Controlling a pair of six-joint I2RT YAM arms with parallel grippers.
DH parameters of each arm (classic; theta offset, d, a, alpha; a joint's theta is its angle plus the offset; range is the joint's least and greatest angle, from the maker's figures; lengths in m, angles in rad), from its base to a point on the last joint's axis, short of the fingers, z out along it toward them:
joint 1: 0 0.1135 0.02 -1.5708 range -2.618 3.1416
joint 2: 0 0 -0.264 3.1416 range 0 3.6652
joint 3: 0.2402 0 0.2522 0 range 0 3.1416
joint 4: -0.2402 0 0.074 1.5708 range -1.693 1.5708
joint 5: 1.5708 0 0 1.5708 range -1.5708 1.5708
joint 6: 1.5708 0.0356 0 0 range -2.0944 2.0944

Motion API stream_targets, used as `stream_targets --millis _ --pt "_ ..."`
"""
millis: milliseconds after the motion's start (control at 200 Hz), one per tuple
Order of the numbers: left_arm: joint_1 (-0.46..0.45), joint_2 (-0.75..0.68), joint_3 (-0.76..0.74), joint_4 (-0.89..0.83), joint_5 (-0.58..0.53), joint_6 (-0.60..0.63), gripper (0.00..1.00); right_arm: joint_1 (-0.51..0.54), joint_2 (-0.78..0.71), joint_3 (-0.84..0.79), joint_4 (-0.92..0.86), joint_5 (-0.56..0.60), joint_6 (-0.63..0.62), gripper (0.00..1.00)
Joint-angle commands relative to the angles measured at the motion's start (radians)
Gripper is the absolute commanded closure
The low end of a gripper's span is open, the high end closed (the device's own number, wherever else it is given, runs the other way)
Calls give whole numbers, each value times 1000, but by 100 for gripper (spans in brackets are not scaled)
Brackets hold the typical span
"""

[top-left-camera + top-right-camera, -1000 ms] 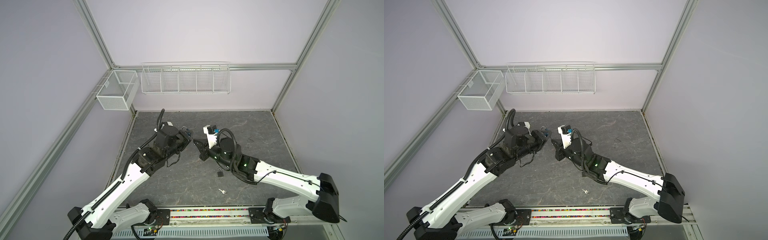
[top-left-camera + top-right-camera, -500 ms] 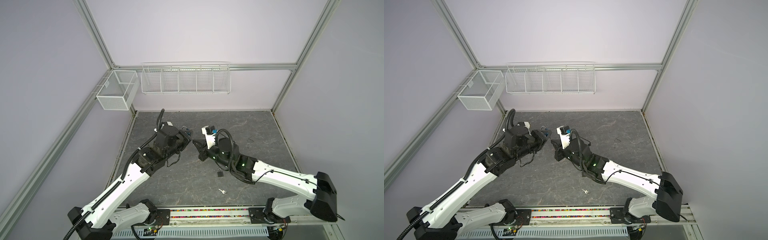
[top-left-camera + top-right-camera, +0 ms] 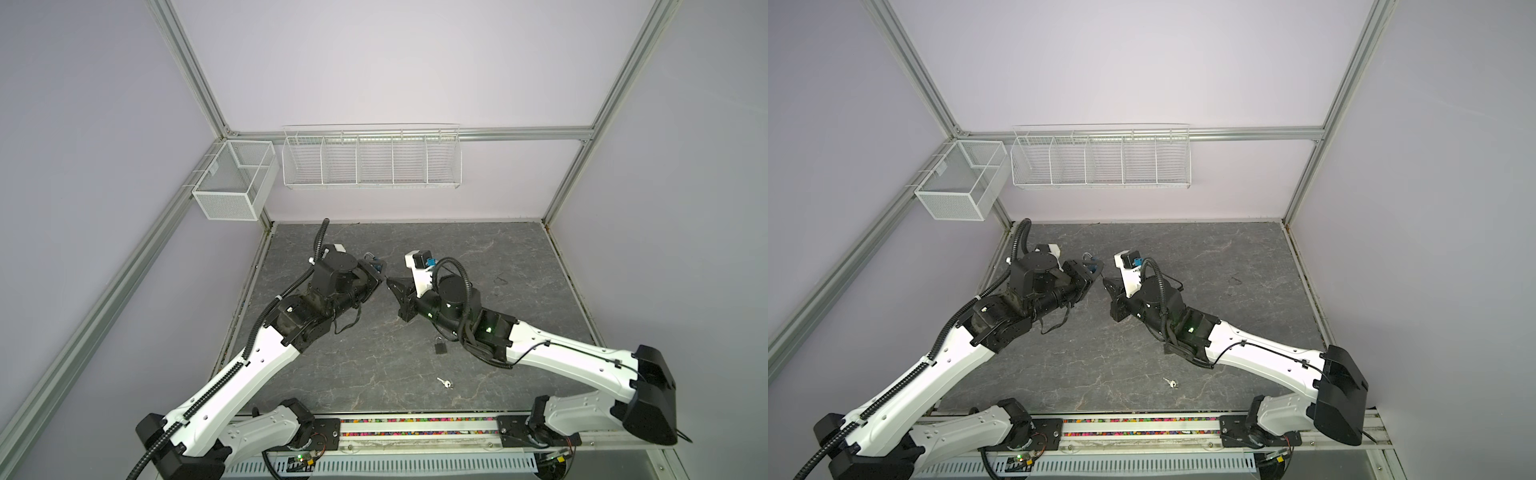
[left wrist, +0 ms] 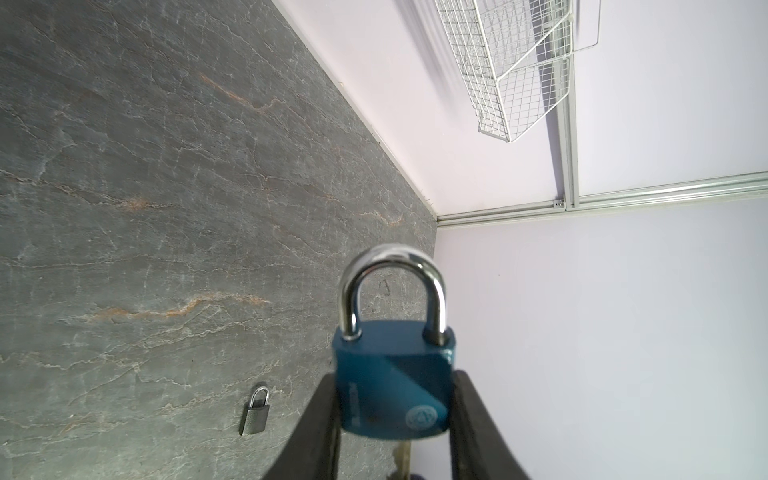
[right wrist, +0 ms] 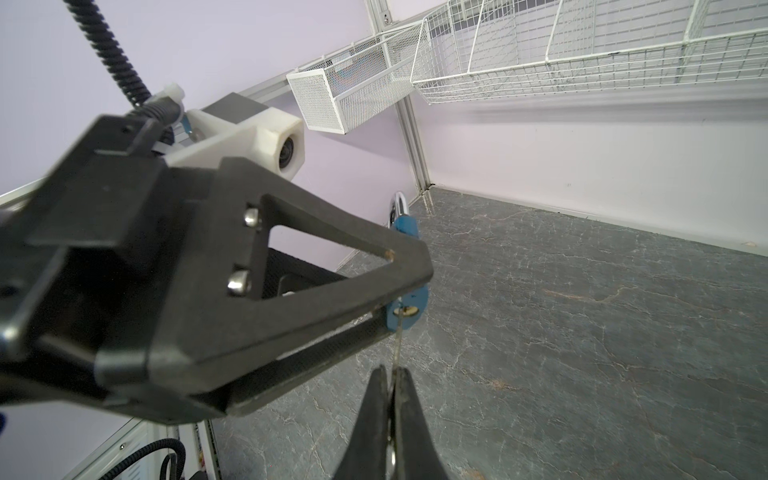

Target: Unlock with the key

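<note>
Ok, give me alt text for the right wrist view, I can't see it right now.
The right hand, shut on the key, holds its blade at the keyhole in the base of a blue padlock gripped by the left hand. A grey table and white wire baskets lie behind.

A robotics lab test cell: lilac panels (image 3: 374, 62) in aluminium profile framing (image 3: 195, 79) box in a grey stone-patterned tabletop (image 3: 374, 365). At the upper middle of both top views a divided wire rack (image 3: 372, 160) and, left of it, a mesh bin (image 3: 232, 187) hang from the frame. Along the bottom edge, a left arm (image 3: 249, 374) and a right arm (image 3: 573, 357) stand on a mounting rail (image 3: 415, 442) above a cable duct (image 3: 374, 471).
</note>
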Motion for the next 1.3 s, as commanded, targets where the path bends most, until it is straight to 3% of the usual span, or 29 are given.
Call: stream_targets --millis 0,480,875,1110,1295 --pt "1 -25 -7 32 27 -10 100 -8 2 27 24 1 -6 94" --pt "1 -27 -7 61 69 -21 100 -12 20 27 61 -16 -4 94" --pt "0 -47 -4 62 104 16 100 -59 33 50 71 -196 64 94" --pt "1 -49 4 65 151 71 100 -77 37 70 47 -242 76 94" --pt "-1 -65 -33 94 203 86 100 -108 -21 30 125 -228 117 94"
